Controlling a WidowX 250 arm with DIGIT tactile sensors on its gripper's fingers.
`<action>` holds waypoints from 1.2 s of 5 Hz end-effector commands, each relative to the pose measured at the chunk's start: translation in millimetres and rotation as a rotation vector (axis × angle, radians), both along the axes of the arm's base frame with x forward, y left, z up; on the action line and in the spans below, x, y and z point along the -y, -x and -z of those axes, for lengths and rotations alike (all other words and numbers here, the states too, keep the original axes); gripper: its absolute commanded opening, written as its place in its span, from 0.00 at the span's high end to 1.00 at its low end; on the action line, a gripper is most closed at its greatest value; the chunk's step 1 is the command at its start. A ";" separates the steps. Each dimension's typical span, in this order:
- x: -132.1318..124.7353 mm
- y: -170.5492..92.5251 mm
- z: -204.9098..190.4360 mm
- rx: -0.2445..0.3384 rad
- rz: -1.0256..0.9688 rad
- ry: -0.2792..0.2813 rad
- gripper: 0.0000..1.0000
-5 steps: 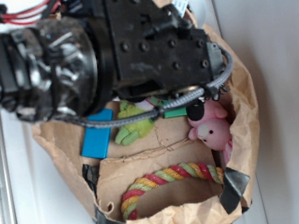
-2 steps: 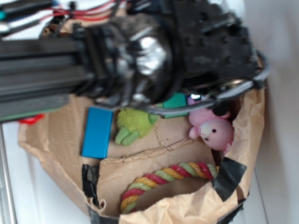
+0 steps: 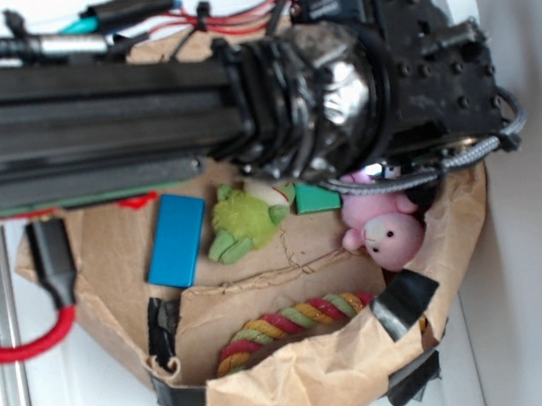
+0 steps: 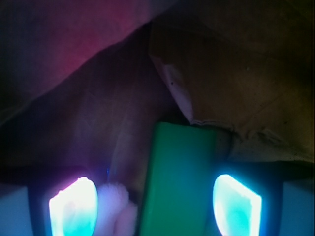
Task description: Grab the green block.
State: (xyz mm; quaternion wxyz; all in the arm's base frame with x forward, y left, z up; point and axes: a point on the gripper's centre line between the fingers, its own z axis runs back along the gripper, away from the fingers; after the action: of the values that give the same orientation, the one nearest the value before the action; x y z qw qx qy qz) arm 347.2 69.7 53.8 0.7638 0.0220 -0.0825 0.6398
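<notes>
The gripper [image 4: 155,201] is spread open, straddling the green block [image 4: 178,182], which lies in the paper bag [image 3: 317,388] between the plush frog [image 3: 243,217] and pink plush [image 3: 388,232]. Centre the block, exclude the pale fuzz beside the left finger [image 4: 73,205], then close.

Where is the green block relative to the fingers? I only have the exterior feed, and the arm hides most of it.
Observer: In the wrist view the green block stands between the two glowing fingertips, nearer the one on the picture's right.
Operator: Are the jaws open?
Observer: Yes. The gripper is open, with gaps on both sides of the block.
Operator: Anything else in the gap?
Observer: Something pale and fuzzy sits between the block and the fingertip on the picture's left; I cannot tell which toy it is.
Operator: What is beyond the block?
Observer: Creased brown paper of the bag.
</notes>
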 end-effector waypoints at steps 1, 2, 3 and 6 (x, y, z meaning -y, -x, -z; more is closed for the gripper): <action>-27.5 4.8 -10.2 0.093 0.006 -0.065 0.00; -33.5 17.0 -3.2 0.082 0.040 -0.074 0.00; -37.3 17.5 -4.8 0.086 0.026 -0.072 0.00; -37.4 30.1 1.5 -0.015 0.006 -0.038 0.00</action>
State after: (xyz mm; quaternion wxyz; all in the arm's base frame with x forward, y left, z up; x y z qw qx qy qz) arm 317.2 89.9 37.4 0.7798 0.0471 -0.0668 0.6207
